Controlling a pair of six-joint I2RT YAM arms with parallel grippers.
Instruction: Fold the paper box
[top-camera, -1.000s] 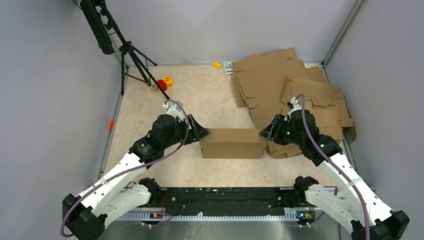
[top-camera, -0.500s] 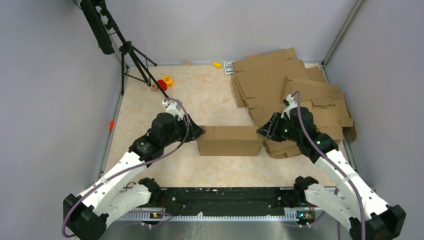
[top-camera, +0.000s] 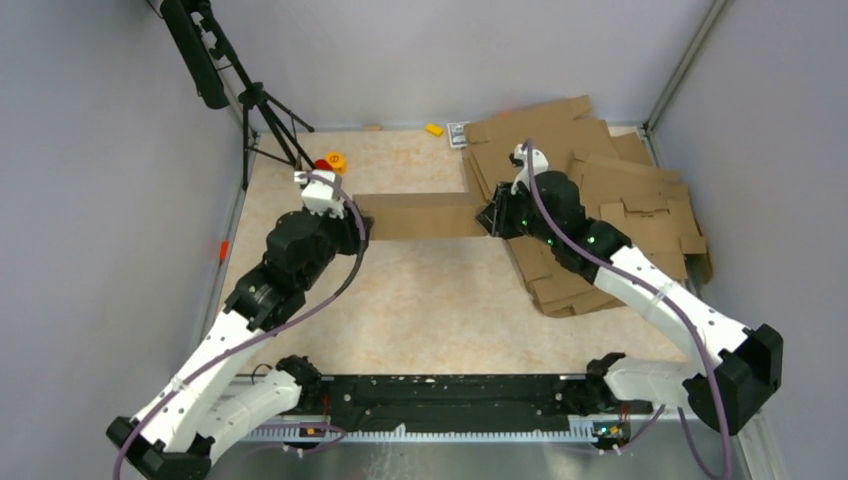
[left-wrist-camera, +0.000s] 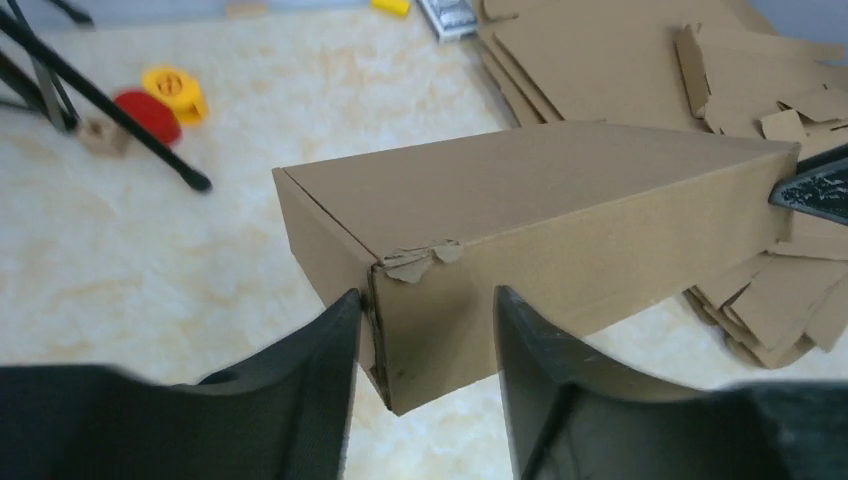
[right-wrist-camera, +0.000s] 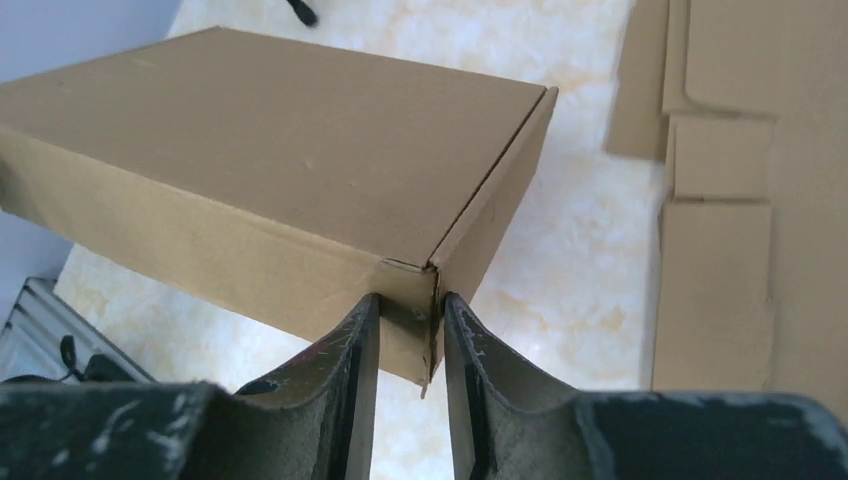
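**Both hands on the box, now far up the counter**

My left hand (left-wrist-camera: 425, 300) straddles the near left corner of the paper box (left-wrist-camera: 520, 190): one finger lies against the short end wall and the other against the long side, with a torn scrap of cardboard just above them. My right hand (right-wrist-camera: 410, 300) pinches the opposite corner, its two fingers drawn close on either side of the corner seam. From above, the box (top-camera: 415, 213) stretches straight between my left hand (top-camera: 358, 225) and my right hand (top-camera: 490, 218) as a closed, flat-topped carton. Its right end reaches the edge of the pile of cardboard blanks (top-camera: 600, 190). Its left end is near the yellow spool (top-camera: 335, 160) and the foot of the tripod (top-camera: 265, 110). Its underside is clear of the counter (top-camera: 420, 300).

A second ago the box sat at mid-counter, closer to my bases, with my hands at its two ends. Since then both arms have reached out and the box has gone with them toward the back wall.
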